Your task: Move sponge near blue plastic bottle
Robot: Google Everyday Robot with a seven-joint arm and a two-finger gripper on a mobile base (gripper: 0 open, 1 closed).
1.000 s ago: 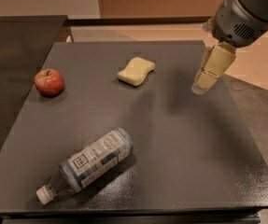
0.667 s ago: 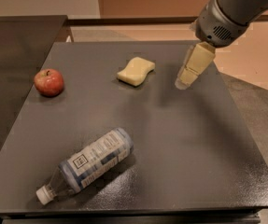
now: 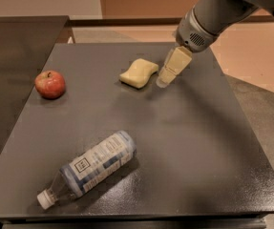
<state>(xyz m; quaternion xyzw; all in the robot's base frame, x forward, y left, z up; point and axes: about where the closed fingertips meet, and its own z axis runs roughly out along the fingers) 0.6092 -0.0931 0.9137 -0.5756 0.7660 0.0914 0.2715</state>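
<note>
1. The table [image 3: 198, 142] is a dark grey slab with a faintly speckled top. The sponge lies on its far half, a little left of the middle. The other loose things rest on this same top.
2. The arm [image 3: 217, 11] is grey and comes in from the upper right corner. It slants down toward the sponge and ends in a round wrist above and to the right of it.
3. The bottle [image 3: 96, 163] lies on its side, well apart from the sponge, nearer the front edge and to the left. Its white cap [image 3: 44, 200] points away from the sponge toward the near left corner, and its base points back toward the sponge. The white-and-blue label with a small black square faces up.
4. The gripper [image 3: 163, 81] is beige and slants down and left from the wrist. Its tip is just right of the sponge, beside that block's right edge and low over the table. It touches neither the sponge nor the top, but I cannot tell whether it is clenched or released.
5. The sponge [image 3: 139, 73] is pale yellow with wavy, pinched-in sides and lies flat.
6. The apple [image 3: 50, 84] is red and sits stem up, well to the left of the sponge and slightly nearer the front.
</note>
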